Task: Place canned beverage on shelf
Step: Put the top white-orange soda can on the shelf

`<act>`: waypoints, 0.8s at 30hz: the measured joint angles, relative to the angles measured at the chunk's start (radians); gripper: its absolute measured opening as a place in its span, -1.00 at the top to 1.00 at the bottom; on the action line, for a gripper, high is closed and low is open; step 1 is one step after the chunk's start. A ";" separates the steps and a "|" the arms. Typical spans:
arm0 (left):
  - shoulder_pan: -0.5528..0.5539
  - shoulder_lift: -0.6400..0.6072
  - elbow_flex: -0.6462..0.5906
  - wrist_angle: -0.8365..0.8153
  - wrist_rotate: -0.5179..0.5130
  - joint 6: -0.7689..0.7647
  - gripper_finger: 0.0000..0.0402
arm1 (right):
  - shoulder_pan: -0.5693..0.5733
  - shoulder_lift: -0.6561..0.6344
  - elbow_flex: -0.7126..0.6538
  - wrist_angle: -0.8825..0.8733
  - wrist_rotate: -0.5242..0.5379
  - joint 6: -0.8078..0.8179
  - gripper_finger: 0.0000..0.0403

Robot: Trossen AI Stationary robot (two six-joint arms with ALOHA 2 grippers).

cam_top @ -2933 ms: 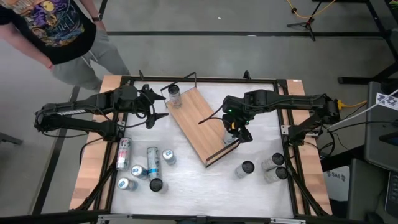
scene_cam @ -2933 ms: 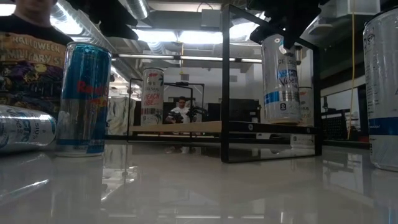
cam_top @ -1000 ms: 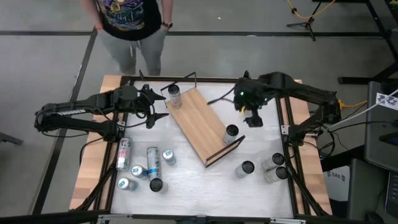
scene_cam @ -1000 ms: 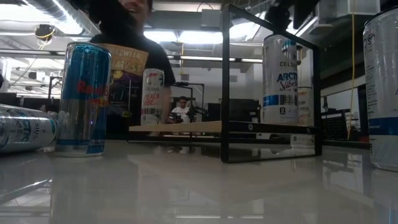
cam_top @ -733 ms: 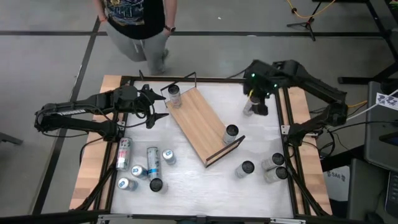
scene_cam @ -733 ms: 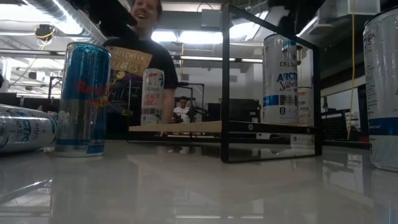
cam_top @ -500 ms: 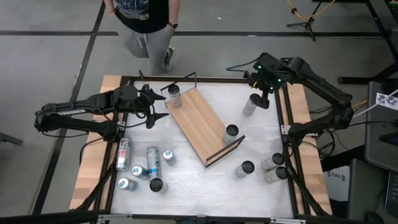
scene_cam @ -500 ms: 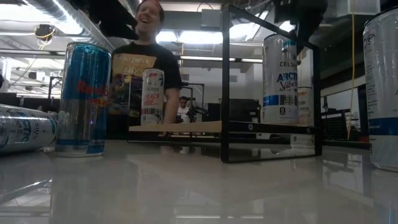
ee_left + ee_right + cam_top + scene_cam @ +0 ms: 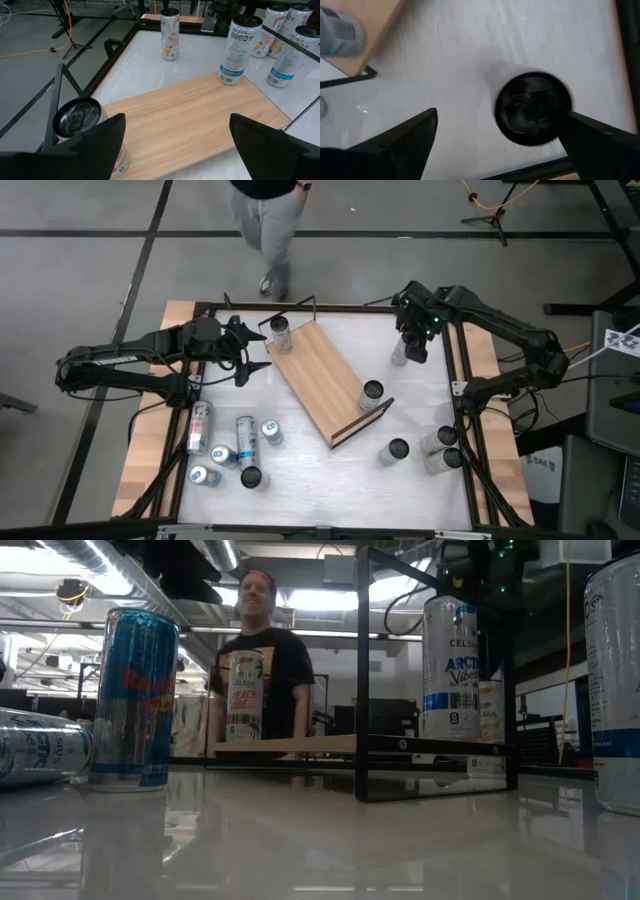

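A white table top (image 9: 330,485) fills the middle of the overhead view. Light wooden strips (image 9: 140,470) run along its left and right sides, and a black metal frame (image 9: 330,307) borders it. The table stands on a grey floor crossed by dark tape lines (image 9: 150,232). Just beyond the far edge, a person (image 9: 268,220) in grey trousers is mid-stride. From table height, the same person (image 9: 262,660) shows in a black printed T-shirt. Long ceiling lights (image 9: 300,598) glow overhead. On the floor at far right, a yellow cable (image 9: 490,198) loops near a black stand (image 9: 492,220). Grey equipment (image 9: 610,430) sits right of the table.
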 joint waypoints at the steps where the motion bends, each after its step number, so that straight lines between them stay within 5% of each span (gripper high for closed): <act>1: 0.000 0.000 0.000 0.000 0.000 0.000 -0.75 | 0.000 -0.001 -0.016 0.026 0.014 -0.001 -0.93; 9: 0.000 0.000 0.000 0.000 0.000 0.000 -0.75 | -0.001 -0.002 -0.072 0.165 0.126 -0.002 -0.93; 24: 0.000 0.000 0.000 0.000 0.000 0.000 -0.75 | 0.000 0.002 -0.077 0.169 0.073 0.001 -0.93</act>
